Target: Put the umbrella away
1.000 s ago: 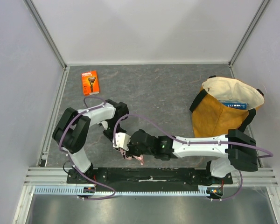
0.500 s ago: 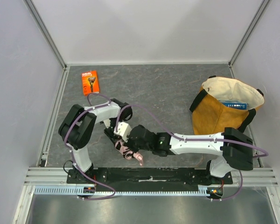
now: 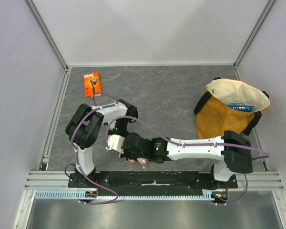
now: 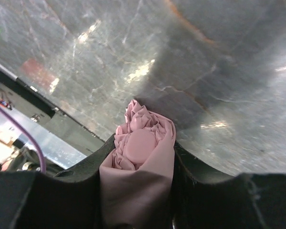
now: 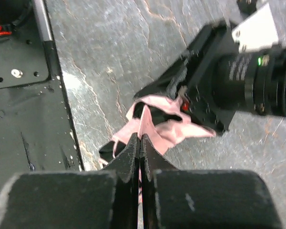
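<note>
Pink fabric bundle, the umbrella (image 4: 144, 164), is clamped btwn the left gripper (image 4: 143, 145) fingers. Seen end-on: long axis runs across the gripper, gathered end w/ round cap facing the wrist camera. Right gripper (image 5: 140, 139) jaws are pressed flat together, tips at loose pink folds; can't tell if any is nipped. Top view: a pink end pokes toward the near table edge. Yellow tote bag (image 3: 219, 124) well apart, right.
</note>
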Controlling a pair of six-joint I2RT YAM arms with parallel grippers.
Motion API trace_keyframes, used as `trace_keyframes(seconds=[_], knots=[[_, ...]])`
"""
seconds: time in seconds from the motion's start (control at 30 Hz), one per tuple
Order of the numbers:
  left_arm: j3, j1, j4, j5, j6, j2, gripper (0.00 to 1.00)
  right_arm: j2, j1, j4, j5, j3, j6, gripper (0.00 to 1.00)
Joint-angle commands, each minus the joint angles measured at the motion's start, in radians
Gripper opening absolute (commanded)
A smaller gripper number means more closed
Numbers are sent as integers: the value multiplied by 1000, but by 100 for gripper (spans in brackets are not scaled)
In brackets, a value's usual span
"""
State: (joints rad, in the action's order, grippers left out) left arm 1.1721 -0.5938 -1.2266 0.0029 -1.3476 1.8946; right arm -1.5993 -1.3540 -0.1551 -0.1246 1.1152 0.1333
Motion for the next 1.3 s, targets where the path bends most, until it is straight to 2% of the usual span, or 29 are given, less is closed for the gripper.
trace_keyframes(seconds=[0.0,0.23,0.33,0.43,0.53,0.6,0.7,0.73,0.8,0.87,0.97,1.0,1.07,1.2,1.27], knots=[[49,-9,225,-41,-165,78,2,-4,-129,261,71,230,86,0],[28,-9,272,-35,-180,55,2,-41,-134,193,48,272,95,0],[18,-8,300,-46,-170,35,2,28,-129,244,-42,172,60,0],[14,-15,308,-61,-139,14,2,178,-76,275,-202,80,-111,0],[-60,-17,435,-69,-104,-93,2,290,-25,122,-337,6,-302,0],[-84,-15,522,-92,-64,-192,2,349,36,18,-359,-43,-426,4],[-94,-12,622,-136,17,-329,2,424,146,-93,-232,-92,-531,14],[-107,-9,656,-148,34,-383,2,453,168,-106,-215,-110,-528,21],[-153,2,775,-144,83,-486,2,528,228,-112,-176,-135,-520,42],[-205,17,902,-107,129,-572,2,539,294,-97,-34,-132,-500,58],[-333,32,1145,-8,212,-695,2,480,384,-138,190,-42,-443,86],[-362,32,1259,41,241,-735,2,460,407,-165,207,-3,-436,88],[-439,34,1369,84,280,-794,2,453,456,-167,242,34,-443,94],[-509,35,1533,215,396,-887,2,431,601,-156,446,109,-531,98],[-572,35,1683,244,426,-940,2,403,657,-147,581,117,-569,98]])
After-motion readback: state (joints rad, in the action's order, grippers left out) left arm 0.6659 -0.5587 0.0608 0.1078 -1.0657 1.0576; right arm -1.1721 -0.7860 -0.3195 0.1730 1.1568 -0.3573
